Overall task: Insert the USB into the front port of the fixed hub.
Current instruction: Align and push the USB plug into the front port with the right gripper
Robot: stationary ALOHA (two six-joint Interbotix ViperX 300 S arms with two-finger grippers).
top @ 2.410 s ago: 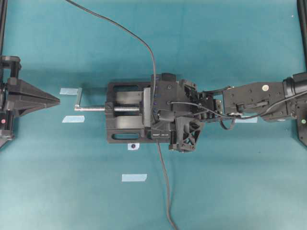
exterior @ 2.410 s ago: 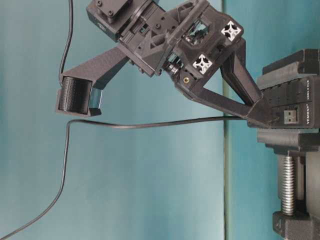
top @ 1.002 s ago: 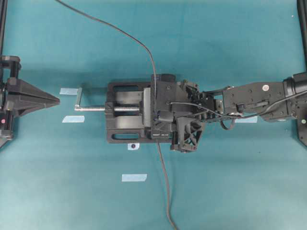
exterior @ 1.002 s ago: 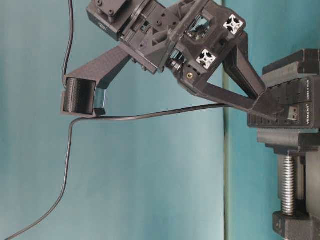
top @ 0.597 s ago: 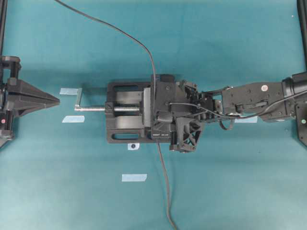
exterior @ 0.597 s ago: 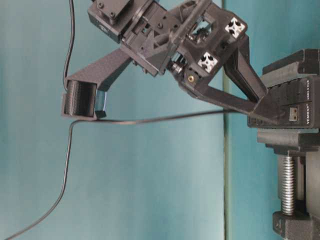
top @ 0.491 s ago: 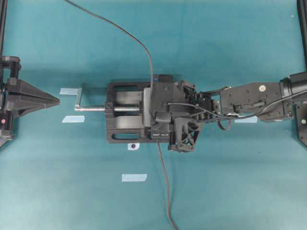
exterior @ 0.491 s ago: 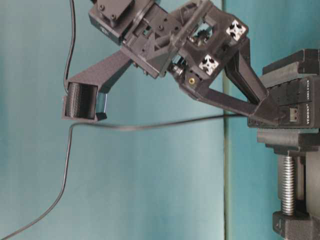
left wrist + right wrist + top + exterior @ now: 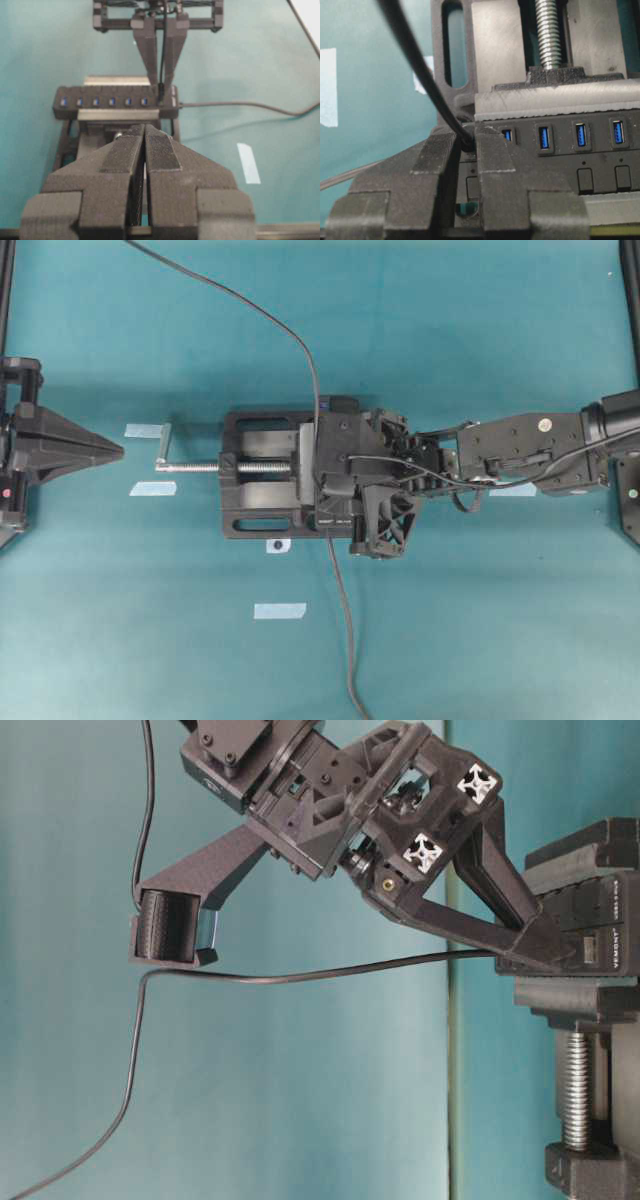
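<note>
Over at the far left of the overhead view, the left end effector (image 9: 112, 449) sits parked above the teal table (image 9: 480, 640) with its fingers pressed together, nothing between them, well apart from everything else. Next come a few strips of pale tape (image 9: 152, 488) on the cloth, then the silver screw handle (image 9: 164, 447) sticking out of the black vise (image 9: 262, 486) in the middle. The fixed hub (image 9: 100, 101) is clamped in that vise, and the left wrist view shows its row of blue ports facing up, plus the hub's own cable (image 9: 240, 104) running off to the right. Right on top of the hub is the right end effector (image 9: 466, 150), reaching in from the right side and tilted downward. Its fingers are nearly together and clamped on the USB (image 9: 466, 144), pinching it right at the end port of the hub; the plug itself is mostly hidden between the fingertips, so how deep it sits in the port can't really be made out. The thin dark USB cable (image 9: 240, 302) loops up out of the grip toward the top left corner of the overhead view. From table level the lower finger (image 9: 470, 928) rests against the hub's end by the white lettering.
</note>
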